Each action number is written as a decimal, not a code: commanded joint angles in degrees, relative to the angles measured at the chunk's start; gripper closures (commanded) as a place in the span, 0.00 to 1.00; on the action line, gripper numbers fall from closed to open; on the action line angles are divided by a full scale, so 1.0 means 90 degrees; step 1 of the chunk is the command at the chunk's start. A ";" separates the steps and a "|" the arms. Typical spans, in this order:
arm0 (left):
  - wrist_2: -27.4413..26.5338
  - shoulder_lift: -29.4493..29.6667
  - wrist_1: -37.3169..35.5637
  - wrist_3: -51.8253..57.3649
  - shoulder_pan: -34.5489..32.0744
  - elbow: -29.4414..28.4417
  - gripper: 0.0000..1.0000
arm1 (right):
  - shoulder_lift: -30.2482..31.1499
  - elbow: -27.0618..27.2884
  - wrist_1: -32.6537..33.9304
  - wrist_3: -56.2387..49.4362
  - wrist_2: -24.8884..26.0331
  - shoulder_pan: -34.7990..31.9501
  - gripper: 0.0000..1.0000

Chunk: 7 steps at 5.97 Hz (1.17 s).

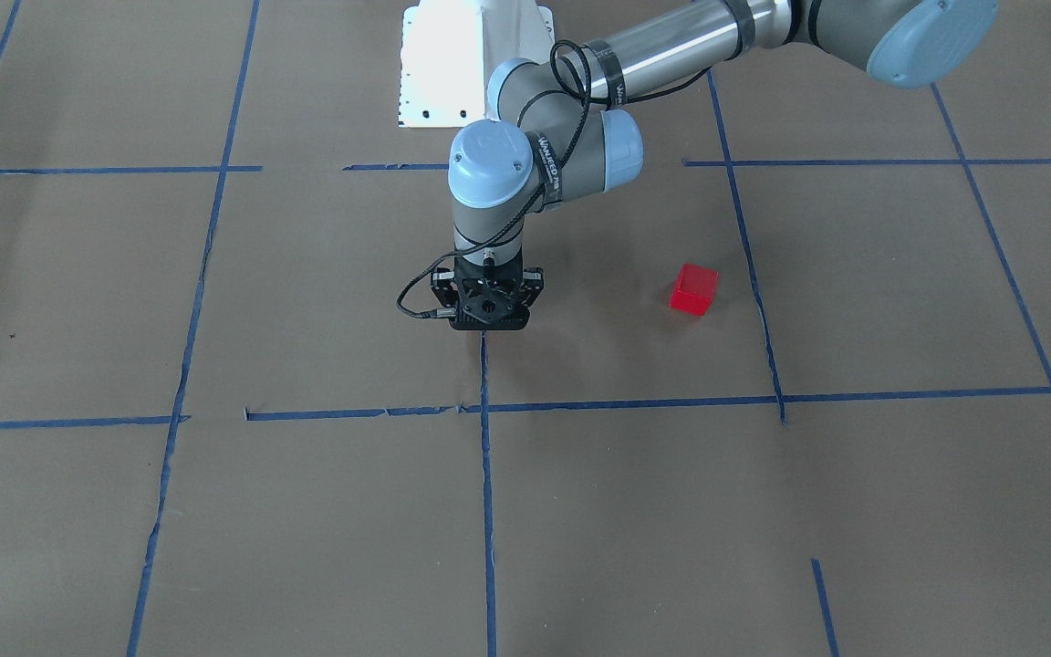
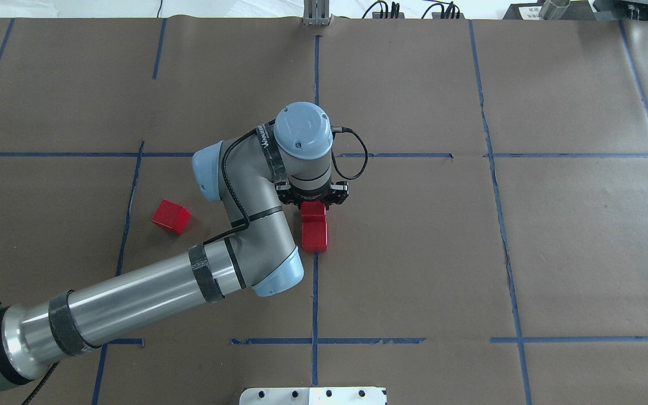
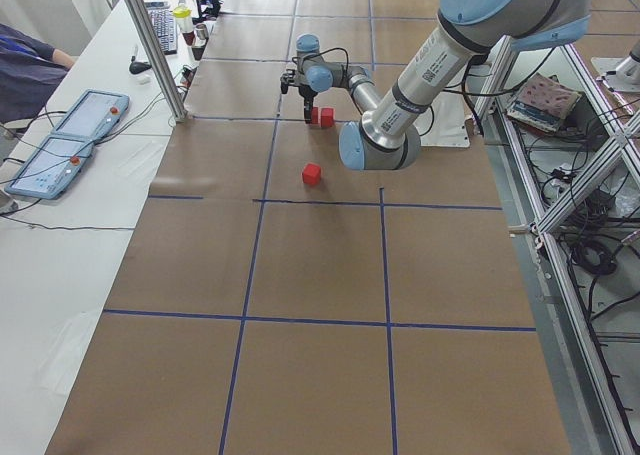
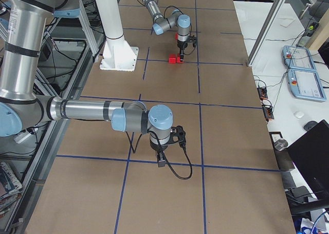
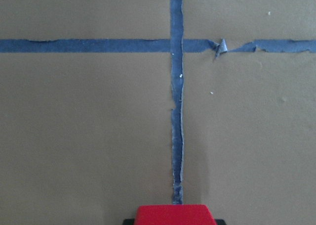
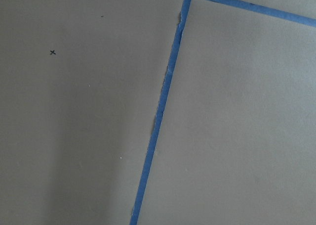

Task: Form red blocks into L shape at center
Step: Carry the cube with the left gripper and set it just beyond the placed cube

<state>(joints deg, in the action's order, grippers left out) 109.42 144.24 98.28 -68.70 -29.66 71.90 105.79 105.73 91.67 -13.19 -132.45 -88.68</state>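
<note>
1. The left gripper [image 2: 313, 198] points straight down at the center cell [image 2: 408, 247]; the first red block [image 2: 313, 210] sits directly beneath it, between the jaws; whether they clamp it or stand slack I cannot tell, since the wrist hides them from above and the wrist camera catches only dark edges beside the block.
2. Just on the robot's side of the gripper, the second red block [image 2: 314, 237] touches the first face to face; the pair makes a short bar whose long axis runs along the blue tape line [image 2: 315, 298], pointing from the gripper toward the white base [image 2: 313, 396]; the bar straddles that line.
3. Well off to the gripper's left, the third red block [image 2: 171, 216] lies alone inside the same cell, near its left tape border, turned askew to the grid.
4. Far from all this, the right gripper [image 4: 160, 161] hangs pointing down over brown paper by a tape crossing; whether it is clenched or released I cannot tell.
</note>
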 commanded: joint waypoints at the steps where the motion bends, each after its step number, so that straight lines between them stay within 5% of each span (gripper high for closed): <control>1: 0.0000 -0.0001 -0.0002 0.0007 0.0015 -0.0030 0.94 | -0.0006 0.0000 0.0000 0.0001 0.0000 0.0000 0.00; 7: 0.0000 -0.0001 -0.0002 -0.0003 0.0112 -0.0030 0.92 | -0.0016 0.0000 0.0020 0.0001 0.0000 0.0000 0.00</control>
<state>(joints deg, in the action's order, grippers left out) 109.43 144.25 98.34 -68.72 -28.88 71.64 105.64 105.73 91.84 -13.18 -132.41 -88.68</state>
